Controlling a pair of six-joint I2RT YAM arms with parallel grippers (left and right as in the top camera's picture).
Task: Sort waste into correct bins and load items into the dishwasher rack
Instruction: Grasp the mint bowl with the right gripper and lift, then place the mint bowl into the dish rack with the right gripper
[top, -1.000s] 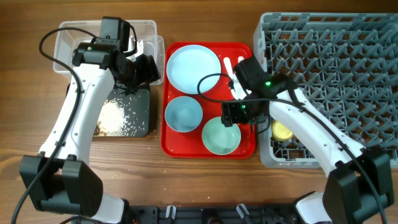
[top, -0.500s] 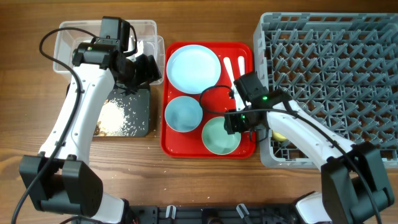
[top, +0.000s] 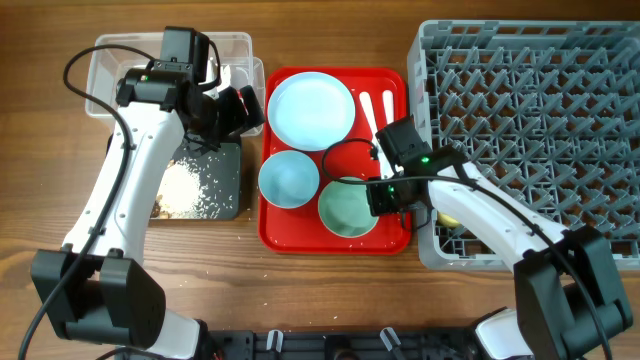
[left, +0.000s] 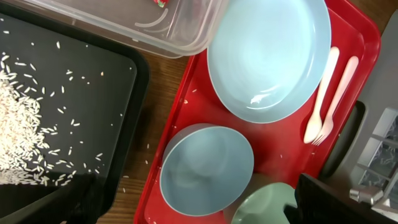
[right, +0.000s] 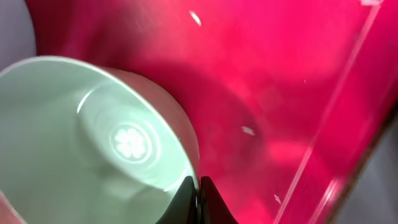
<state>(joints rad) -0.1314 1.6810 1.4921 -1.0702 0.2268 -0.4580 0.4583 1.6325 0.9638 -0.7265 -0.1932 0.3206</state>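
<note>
Where the right gripper (right: 199, 200) does its work, the two dark fingertips are pressed together with the thin rim of the pale green bowl (right: 93, 137) caught between them, on the side of the bowl nearest the dishwasher rack (top: 530, 90). That bowl sits on the red tray (top: 396, 236), at the corner nearest the rack and the robot, close beside the blue bowl (top: 289, 178), with the plate (top: 312, 108) and the white utensils (top: 372, 108) behind them. I judge it light, rigid plastic with a glossy, rather slippery skin. A pinch on one side of the rim may let it swing, so a deep bite on the wall suits it better than the lip alone. Its floor carries a small moulded flower mark without letters, and no brand or writing can be read anywhere. Further off, the left gripper (top: 238, 110) hangs empty with its jaws apart, over the place where the clear tub (top: 110, 60) and the black tray (top: 228, 170) meet.
</note>
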